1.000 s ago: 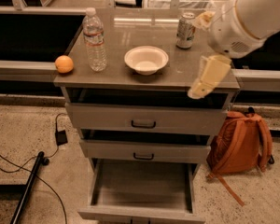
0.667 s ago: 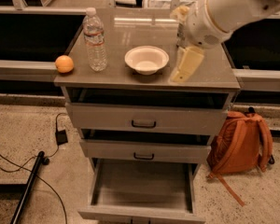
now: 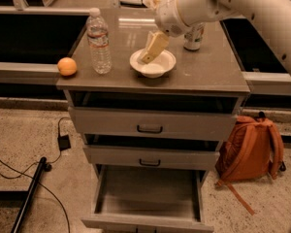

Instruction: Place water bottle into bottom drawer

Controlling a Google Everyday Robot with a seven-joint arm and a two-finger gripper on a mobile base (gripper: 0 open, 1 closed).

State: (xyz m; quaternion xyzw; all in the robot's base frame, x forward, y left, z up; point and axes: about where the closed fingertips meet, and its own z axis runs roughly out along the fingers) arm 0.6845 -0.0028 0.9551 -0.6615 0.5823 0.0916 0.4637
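The fingers are spread wide open, gripping nothing, while the gripper is hanging over the white bowl on the worktop. The water bottle is standing upright further left in the view, clear of them, with its long axis vertical. Below, the bottom drawer is gaping open. Since 0.7 s ago the gripper has been swinging leftward toward the bottle, which is staying put.

Clear ribbed plastic water bottle, glossy countertop; gripper above bowl, jaws matt cream.
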